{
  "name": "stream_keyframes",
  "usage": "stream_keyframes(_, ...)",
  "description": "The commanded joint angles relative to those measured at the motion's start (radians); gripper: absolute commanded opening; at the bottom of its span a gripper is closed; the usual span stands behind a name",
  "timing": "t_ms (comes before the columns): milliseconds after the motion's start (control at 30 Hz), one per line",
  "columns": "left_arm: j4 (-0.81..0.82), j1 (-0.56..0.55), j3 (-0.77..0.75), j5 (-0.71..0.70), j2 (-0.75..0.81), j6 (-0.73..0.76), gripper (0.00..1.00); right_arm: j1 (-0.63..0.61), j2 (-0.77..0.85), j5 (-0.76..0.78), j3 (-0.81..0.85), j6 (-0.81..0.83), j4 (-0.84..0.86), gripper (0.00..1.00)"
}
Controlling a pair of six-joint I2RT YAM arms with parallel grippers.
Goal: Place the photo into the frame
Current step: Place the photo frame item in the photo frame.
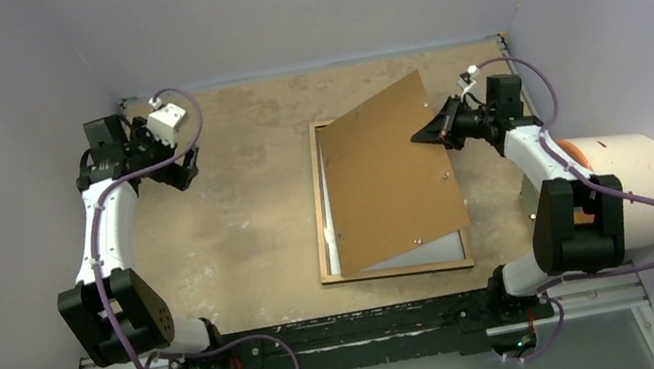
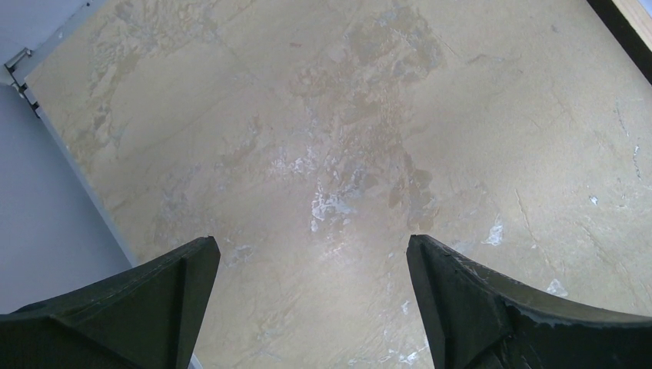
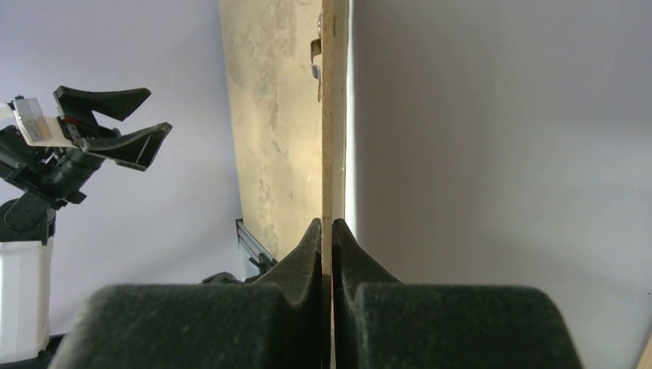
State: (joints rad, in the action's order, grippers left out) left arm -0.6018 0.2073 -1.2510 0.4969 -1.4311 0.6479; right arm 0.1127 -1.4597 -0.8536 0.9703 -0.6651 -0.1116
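Your right gripper (image 3: 327,227) pinched the backing board (image 1: 392,173) by its edge, holding it tilted over the frame (image 1: 322,236). Your left gripper (image 2: 311,254) hung spread wide above the table (image 1: 238,220).

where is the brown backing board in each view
top external: backing board centre-right, askew over the frame, right gripper pinching its edge
left wrist: not in it
right wrist: backing board edge-on at centre, in the right gripper
shared landmark: mottled tabletop
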Motion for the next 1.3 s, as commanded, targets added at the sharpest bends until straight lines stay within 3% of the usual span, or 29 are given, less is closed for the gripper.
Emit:
stream_keyframes(0,-0.002,0.003,-0.003,-0.035,0.015,0.009,1.00,0.005,0.008,-0.038,-0.025,-0.072,0.106,0.00)
stream_keyframes(1267,0.011,0.003,0.039,-0.072,0.005,-0.010,1.00,0.005,-0.021,0.010,-0.132,-0.165,0.313,0.00)
